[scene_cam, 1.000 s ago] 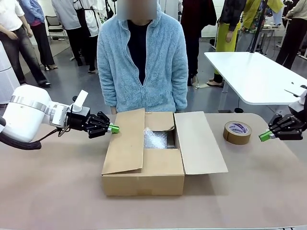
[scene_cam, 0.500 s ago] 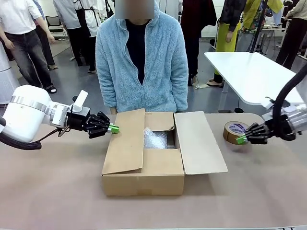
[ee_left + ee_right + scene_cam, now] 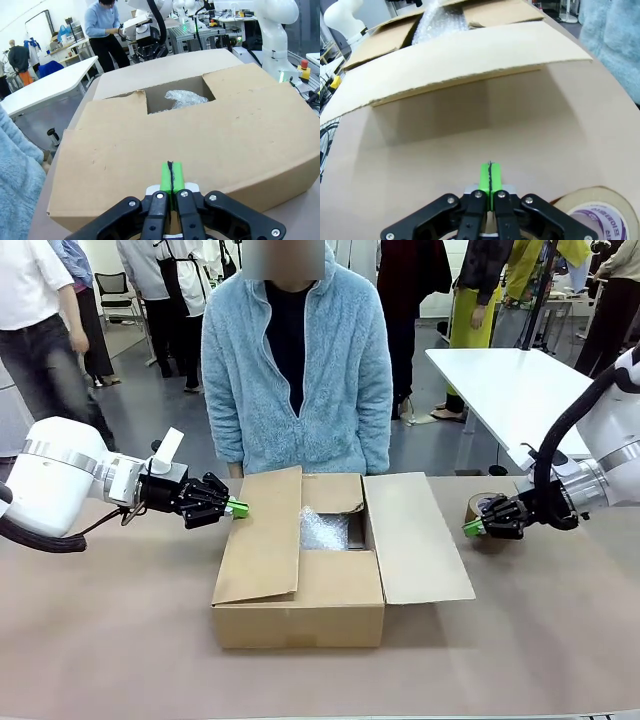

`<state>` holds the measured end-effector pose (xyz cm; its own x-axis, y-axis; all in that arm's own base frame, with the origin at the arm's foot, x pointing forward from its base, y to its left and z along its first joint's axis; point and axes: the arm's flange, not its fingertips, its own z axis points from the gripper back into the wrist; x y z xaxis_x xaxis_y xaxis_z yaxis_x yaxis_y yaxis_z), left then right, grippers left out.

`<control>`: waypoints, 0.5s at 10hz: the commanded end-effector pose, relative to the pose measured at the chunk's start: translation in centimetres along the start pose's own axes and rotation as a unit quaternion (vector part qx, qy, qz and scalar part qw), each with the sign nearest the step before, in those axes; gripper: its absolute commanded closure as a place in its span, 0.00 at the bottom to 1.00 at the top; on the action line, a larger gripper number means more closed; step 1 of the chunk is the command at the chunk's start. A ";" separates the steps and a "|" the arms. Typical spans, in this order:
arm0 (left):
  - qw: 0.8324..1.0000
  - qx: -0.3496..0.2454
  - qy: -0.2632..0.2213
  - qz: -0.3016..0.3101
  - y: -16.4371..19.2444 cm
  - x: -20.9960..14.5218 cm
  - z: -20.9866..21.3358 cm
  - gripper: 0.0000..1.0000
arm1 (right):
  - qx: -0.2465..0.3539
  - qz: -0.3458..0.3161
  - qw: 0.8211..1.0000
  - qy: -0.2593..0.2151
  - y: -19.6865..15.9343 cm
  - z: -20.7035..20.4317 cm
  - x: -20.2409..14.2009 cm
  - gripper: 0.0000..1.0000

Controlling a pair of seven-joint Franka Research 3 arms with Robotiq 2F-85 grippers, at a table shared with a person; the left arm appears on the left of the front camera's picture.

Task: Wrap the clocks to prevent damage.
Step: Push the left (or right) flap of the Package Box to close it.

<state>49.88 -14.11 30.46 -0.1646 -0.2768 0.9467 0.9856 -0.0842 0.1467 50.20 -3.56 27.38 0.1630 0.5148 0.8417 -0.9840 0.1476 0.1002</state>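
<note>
Beige table (image 3: 100, 640) runs across the front view, with a person in a pale blue fleece (image 3: 300, 370) standing at its far edge. A cardboard box (image 3: 300, 615) sits at the table's middle, its long side running front to back. Its left flap (image 3: 262, 535) slopes over the left half, its right flap (image 3: 415, 540) is spread outward, and the near flap covers the front part, leaving a squarish opening toward the back.

Down in that opening lie the clocks (image 3: 325, 530), seen as crinkled clear bubble wrap over something whitish. The flaps cover all but a patch of the bundle, so its long axis and the way it points cannot be made out. In the left wrist view the same wrap (image 3: 184, 98) shows as a small shiny heap past the torn flap edge.

A brown tape roll (image 3: 487, 504) lies flat on the table to the right of the box, partly hidden behind the right gripper (image 3: 473, 528), whose green pads are pressed together on nothing, just beside the roll. The left gripper (image 3: 238, 507) is likewise closed and empty, its tips at the left flap's upper edge.
</note>
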 end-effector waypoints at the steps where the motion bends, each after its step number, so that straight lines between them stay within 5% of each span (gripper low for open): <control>1: 1.000 0.004 0.008 0.000 0.1 -0.2 -0.2 0.99 | -0.006 -0.011 1.000 0.005 -0.1 0.2 -0.3 0.99; 5: 1.000 0.004 0.008 0.000 0.1 -0.2 -0.2 0.99 | -0.006 -0.011 1.000 0.005 -0.1 0.2 -0.3 0.99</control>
<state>49.88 -14.11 30.46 -0.1646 -0.2769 0.9467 0.9856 -0.0842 0.1467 50.17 -4.02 27.28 0.1713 0.5155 0.8396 -0.9820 0.1577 0.1035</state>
